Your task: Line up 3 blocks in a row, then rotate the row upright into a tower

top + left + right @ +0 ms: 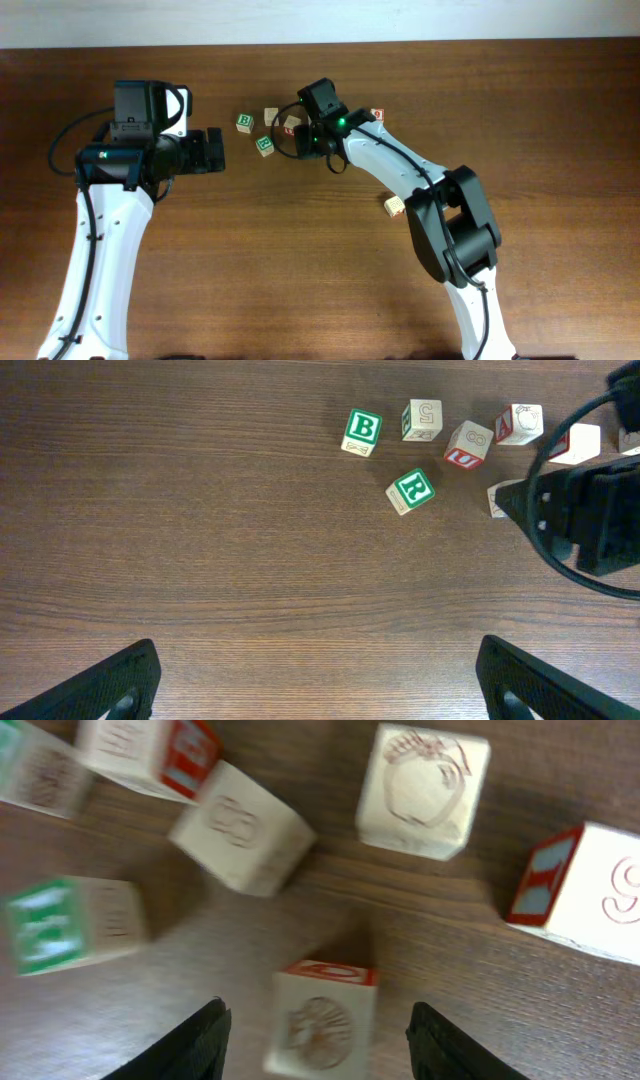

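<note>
A pale wooden block (322, 1020) with a red top face and a drawn side stands on the table between the fingers of my right gripper (318, 1015), which is open with a gap on each side. In the overhead view that gripper (304, 136) points left into the cluster of blocks. Just beyond it sit a block with an apple drawing (423, 790) and a tilted block marked 8 (242, 828). Left of the cluster, my left gripper (215, 152) is open over bare wood, its fingers (115, 685) wide apart with nothing between them.
Two green-lettered cubes (362, 431) (411, 491) lie at the left of the cluster, with a cube marked 5 (422, 419) beside them. A cube with a red 9 (590, 890) sits to the right. One lone cube (395, 206) lies by the right arm's elbow.
</note>
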